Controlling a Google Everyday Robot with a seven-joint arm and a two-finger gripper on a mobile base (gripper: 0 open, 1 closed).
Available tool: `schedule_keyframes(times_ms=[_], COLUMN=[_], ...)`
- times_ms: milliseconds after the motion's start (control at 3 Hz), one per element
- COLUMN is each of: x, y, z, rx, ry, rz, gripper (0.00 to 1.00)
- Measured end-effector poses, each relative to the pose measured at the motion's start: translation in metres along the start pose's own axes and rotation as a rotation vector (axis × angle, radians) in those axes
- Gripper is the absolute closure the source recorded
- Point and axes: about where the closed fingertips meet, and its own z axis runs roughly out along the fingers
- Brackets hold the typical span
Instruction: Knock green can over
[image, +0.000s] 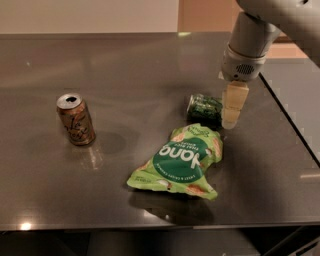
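Note:
The green can (205, 109) lies on its side on the dark table (150, 65), its silver top facing left, just above the snack bag. My gripper (232, 119) hangs from the arm at the upper right and sits right beside the can's right end, close to or touching it. Its pale fingers (234, 102) point down toward the table surface.
A flat green snack bag (182, 162) lies in front of the can. An orange-brown can (75, 119) stands upright at the left. The table's right edge (292, 125) runs diagonally just beyond the gripper.

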Motion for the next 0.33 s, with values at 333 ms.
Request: schedule_keyframes(times_ms=[333], x=[0.0], y=[0.0], z=[0.0], rx=[0.0], ry=[0.0], rz=[0.0], gripper=[0.0])
